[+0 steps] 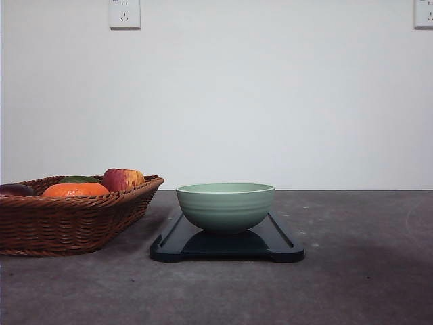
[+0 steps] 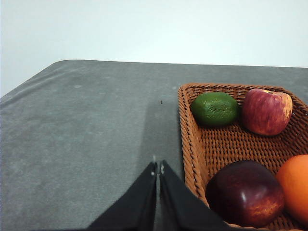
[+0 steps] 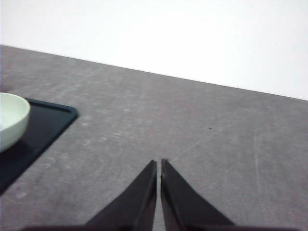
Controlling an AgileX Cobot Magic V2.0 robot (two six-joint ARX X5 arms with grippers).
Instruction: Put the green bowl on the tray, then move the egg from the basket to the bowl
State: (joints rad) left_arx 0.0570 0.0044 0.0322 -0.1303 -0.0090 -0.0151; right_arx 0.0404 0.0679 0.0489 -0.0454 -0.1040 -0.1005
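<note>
**Ana:** Sitting squarely on the tray point(image 1: 281, 245) is the green bowl point(image 1: 225, 205), upright, with the basket point(image 1: 67, 223) lying just beside the tray on the robot's left.

**Ben:** And the pincers?

**Ana:** The left gripper point(image 2: 158, 168) is hovering over the grey table point(image 2: 86, 134) just outside the basket's braided rim, its two black fingers pressed together, clenched on nothing. The right gripper point(image 3: 158, 164) is showing the same: fingers closed tip to tip, empty, over bare table off the tray's corner, with the bowl well apart from it.

**Ben:** What is lying in the basket?

**Ana:** By the left wrist view, a dark red apple point(image 2: 244, 192) is lying nearest that gripper, an orange point(image 2: 294, 187) is touching it, and a green lime point(image 2: 215, 109) and a red apple point(image 2: 266, 111) are resting side by side at the basket's far end. I cannot tell where the egg is; nothing I am seeing reads as one.
</note>
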